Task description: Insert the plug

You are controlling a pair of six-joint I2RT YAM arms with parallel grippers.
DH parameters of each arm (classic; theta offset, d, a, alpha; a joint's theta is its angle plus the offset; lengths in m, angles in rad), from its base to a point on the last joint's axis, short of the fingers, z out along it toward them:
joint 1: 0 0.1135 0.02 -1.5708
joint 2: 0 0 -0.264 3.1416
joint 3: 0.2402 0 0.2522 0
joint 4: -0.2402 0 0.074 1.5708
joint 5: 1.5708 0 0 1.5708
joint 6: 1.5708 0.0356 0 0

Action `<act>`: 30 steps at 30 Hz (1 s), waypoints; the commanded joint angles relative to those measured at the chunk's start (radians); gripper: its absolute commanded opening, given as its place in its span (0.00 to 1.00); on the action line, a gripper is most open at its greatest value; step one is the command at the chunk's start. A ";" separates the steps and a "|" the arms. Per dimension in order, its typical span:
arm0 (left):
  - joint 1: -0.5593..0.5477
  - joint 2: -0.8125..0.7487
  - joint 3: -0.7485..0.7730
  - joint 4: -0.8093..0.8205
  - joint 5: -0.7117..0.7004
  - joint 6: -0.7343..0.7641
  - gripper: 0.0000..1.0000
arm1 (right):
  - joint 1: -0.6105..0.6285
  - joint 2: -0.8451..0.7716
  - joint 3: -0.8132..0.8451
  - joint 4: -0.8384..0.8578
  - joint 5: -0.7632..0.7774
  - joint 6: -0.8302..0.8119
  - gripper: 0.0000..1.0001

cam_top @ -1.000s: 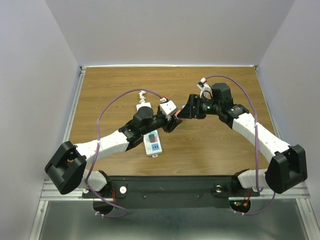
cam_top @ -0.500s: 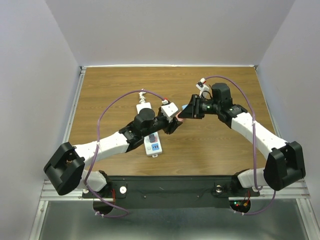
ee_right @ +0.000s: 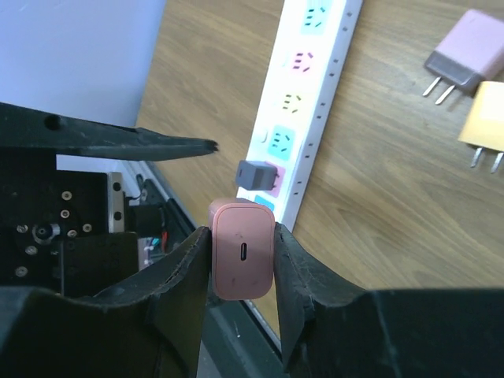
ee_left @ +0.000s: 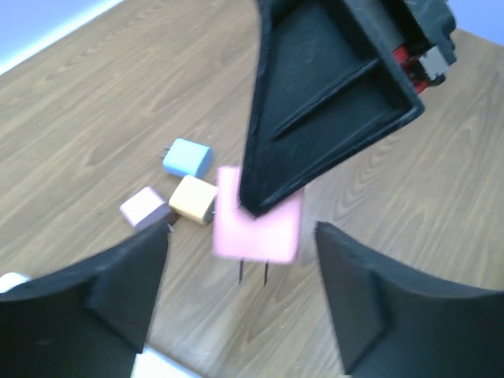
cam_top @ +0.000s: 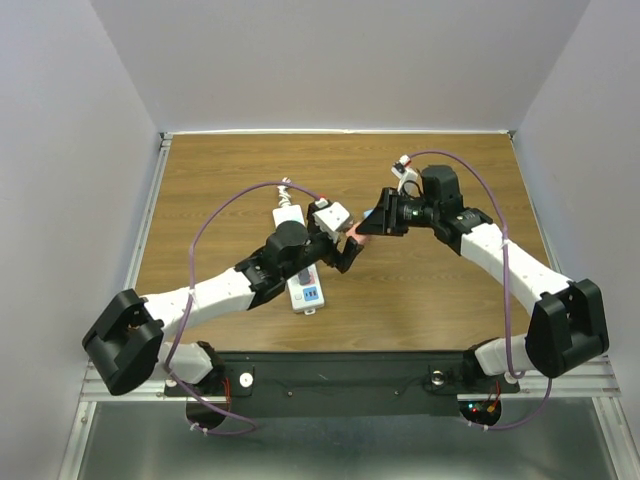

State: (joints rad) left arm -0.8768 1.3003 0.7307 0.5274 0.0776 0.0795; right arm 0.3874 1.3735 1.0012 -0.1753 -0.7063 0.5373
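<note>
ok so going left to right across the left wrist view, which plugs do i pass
lilac plug → orange plug → pink plug; blue plug left out, it lies right behind the orange one

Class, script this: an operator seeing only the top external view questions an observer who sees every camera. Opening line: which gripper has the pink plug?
Observer: The right gripper, shut on the sides of the pink plug.
Operator: Is the left gripper touching it?
Observer: No; its jaws stand open either side, apart from it.
Operator: Are the strip's sockets all free?
Observer: No; a grey plug sits in one socket of the power strip.
</note>
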 commanded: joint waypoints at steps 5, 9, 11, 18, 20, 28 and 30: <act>0.068 -0.195 -0.126 0.057 -0.070 -0.111 0.96 | -0.019 0.039 0.151 0.022 0.134 -0.066 0.00; 0.214 -0.268 -0.214 0.053 -0.107 -0.231 0.97 | 0.005 0.084 0.215 0.007 0.224 -0.086 0.00; 0.269 -0.257 -0.220 0.010 -0.142 -0.266 0.97 | 0.051 0.101 0.237 -0.018 0.299 -0.100 0.00; 0.430 -0.105 -0.208 -0.038 -0.121 -0.395 0.95 | 0.251 0.228 0.339 -0.055 0.565 -0.111 0.00; 0.473 -0.078 -0.217 -0.012 -0.096 -0.406 0.94 | 0.306 0.258 0.376 -0.061 0.640 -0.100 0.00; 0.516 0.010 -0.209 0.019 -0.029 -0.412 0.87 | 0.438 0.447 0.522 -0.156 0.827 -0.086 0.00; 0.518 0.024 -0.208 0.023 -0.010 -0.420 0.83 | 0.455 0.473 0.549 -0.173 0.858 -0.080 0.00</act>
State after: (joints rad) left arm -0.3641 1.3109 0.5182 0.4900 0.0158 -0.3210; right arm 0.8177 1.8175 1.4754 -0.3065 0.0288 0.4450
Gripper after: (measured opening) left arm 0.865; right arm 0.396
